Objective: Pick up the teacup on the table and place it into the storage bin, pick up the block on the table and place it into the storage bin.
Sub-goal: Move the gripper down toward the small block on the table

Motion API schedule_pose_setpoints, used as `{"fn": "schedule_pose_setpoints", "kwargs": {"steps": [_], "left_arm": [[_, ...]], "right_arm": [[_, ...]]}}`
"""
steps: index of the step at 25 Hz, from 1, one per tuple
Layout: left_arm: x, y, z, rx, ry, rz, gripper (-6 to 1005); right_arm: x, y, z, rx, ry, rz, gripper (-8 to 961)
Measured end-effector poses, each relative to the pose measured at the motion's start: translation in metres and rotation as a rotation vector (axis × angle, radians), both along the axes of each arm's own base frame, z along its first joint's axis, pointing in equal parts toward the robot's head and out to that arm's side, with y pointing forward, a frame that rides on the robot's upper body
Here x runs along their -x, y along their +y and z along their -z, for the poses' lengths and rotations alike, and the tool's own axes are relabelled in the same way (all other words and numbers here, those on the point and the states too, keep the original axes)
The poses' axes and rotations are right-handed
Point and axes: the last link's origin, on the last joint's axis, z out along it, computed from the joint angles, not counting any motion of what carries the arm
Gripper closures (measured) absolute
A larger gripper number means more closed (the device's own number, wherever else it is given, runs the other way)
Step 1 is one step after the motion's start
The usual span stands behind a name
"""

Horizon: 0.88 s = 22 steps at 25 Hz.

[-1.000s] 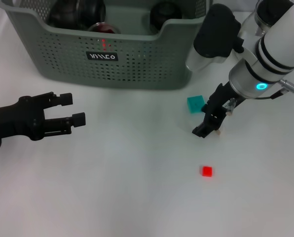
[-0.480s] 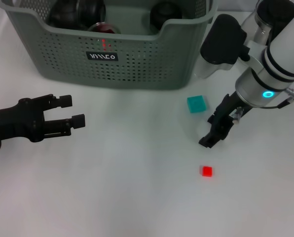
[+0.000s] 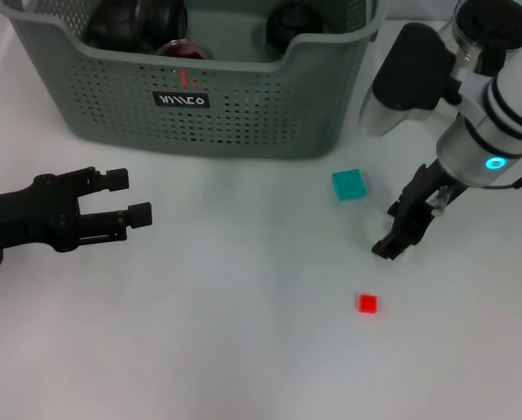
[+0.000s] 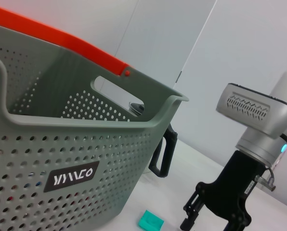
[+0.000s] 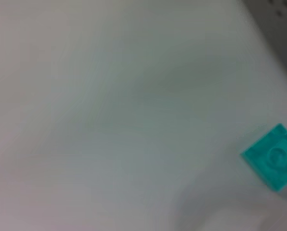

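The storage bin [image 3: 243,122] stands at the back of the table, grey-green with perforated sides and a black label [image 4: 70,176]. Dark round things lie inside it; a small white teacup stands on the table at my right gripper's fingers. A teal block [image 3: 349,185] lies in front of the bin's right corner, also seen as the teal block [image 5: 272,157] and the teal block [image 4: 150,222]. A small red block [image 3: 367,304] lies nearer. My right gripper [image 3: 394,241] hangs over the table to the right of the teal block, open and holding nothing; its fingers [image 4: 191,214] show apart. My left gripper [image 3: 130,195] rests open at the left.
A black handle [image 4: 163,153] shows past the bin's corner in the left wrist view. The bin's tall front wall [image 3: 112,105] runs across the back. White table surface [image 3: 243,332] spreads in front of both arms.
My right gripper has moved to the right and a little nearer, away from the teal block. The left arm and both blocks stay where they were.
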Motion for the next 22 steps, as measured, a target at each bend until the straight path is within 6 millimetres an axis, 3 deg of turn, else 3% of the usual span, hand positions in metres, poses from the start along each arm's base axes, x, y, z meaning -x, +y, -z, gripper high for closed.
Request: {"fn": "schedule_pose_setpoints", "kwargs": {"steps": [7,14,22], "left_arm": [[0.001,0.001,0.000,-0.007,0.005,-0.001,139],[0.002,0.003,-0.001,-0.010,0.014,-0.005,139],[0.003,0.002,-0.002,-0.017,0.018,-0.011,139]], "right_arm": [[0.007,-0.001,-0.015,-0.024,0.040,-0.032,243],[0.005,-0.006,-0.015,0.024,-0.019,-0.120,242],[0.005,-0.007,-0.041,-0.012,-0.049,-0.126,242]]}}
